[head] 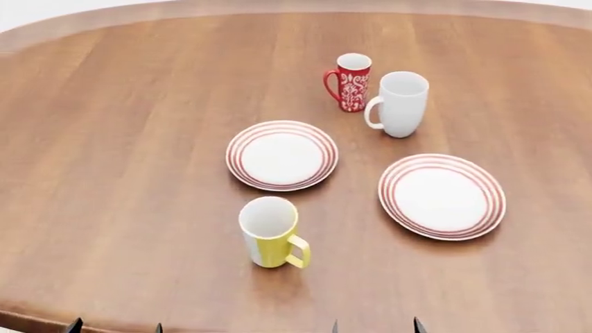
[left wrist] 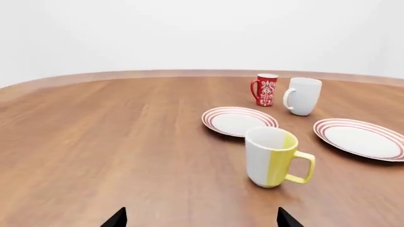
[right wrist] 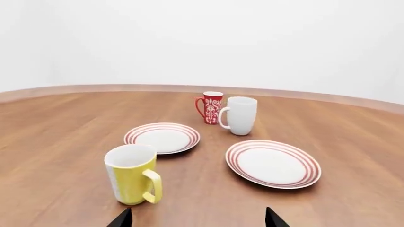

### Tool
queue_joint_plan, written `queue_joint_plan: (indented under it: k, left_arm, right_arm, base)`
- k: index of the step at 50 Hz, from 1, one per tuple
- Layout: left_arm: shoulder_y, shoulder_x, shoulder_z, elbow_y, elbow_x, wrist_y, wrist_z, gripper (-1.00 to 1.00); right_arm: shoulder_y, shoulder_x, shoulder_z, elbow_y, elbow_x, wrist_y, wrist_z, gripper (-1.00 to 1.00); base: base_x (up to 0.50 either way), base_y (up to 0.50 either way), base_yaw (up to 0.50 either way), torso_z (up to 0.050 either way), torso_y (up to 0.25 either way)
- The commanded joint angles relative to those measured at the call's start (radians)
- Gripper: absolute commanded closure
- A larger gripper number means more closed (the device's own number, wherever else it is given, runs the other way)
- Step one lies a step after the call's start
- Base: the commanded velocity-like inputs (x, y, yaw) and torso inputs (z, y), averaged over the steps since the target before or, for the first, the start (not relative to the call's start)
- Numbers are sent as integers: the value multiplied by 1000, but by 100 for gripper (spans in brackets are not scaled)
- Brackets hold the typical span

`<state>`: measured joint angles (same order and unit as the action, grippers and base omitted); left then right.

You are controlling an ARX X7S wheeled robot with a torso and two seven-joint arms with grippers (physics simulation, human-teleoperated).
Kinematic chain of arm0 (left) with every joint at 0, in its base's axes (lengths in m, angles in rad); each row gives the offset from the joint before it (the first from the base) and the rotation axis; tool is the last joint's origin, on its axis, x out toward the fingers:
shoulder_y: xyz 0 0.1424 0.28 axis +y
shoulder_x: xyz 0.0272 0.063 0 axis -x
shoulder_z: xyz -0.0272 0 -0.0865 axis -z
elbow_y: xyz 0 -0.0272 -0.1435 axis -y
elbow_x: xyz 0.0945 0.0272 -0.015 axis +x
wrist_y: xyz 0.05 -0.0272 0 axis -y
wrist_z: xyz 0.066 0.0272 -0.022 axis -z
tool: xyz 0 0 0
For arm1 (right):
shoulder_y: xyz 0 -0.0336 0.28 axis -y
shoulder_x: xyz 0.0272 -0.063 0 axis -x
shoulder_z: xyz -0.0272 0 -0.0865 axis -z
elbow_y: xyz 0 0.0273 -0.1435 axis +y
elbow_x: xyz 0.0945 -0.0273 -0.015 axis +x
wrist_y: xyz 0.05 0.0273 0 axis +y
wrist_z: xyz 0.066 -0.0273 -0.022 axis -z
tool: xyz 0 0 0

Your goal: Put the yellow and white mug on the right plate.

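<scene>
The yellow and white mug [head: 271, 232] stands upright on the wooden table [head: 120, 173], near the front, its handle toward the right. It shows in the left wrist view [left wrist: 273, 157] and the right wrist view [right wrist: 132, 174]. The right plate [head: 442, 196], white with red rings, lies empty to the mug's right and a little farther back; it also shows in the wrist views [left wrist: 361, 139] [right wrist: 273, 163]. My left gripper [head: 115, 326] and right gripper [head: 375, 325] are both open and empty at the table's front edge, short of the mug. Only their fingertips show.
A second ringed plate [head: 282, 155] lies behind the mug. A red white-patterned mug [head: 350, 82] and a taller all-white mug [head: 400, 103] stand side by side farther back. The table's curved far edge [left wrist: 189, 73] shows in the wrist views.
</scene>
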<state>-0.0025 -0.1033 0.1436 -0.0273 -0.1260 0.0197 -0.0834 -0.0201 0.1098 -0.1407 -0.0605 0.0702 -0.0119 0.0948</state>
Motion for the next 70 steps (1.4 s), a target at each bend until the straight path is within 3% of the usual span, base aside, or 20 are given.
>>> queue_joint_plan:
  k: [1,27,70]
  left_arm:
    - [-4,-11,17,-7,-4,1,-14,-100]
    - [-5,-30,44,-7,-26,6,-31,-100]
    - [-12,-53,73,-15,-50,14,-58,-100]
  right_arm:
    - [0,11,-18,-1,5,-4,12,-100]
    - [-4,31,-30,-32,16,-7,55,-100]
    - [-3,67,-59,-50,39,-13,75,-100]
  base:
    - [0,500,0,0,0]
    - [2,96,0,0,0]
    - [488,0,0,0,0]
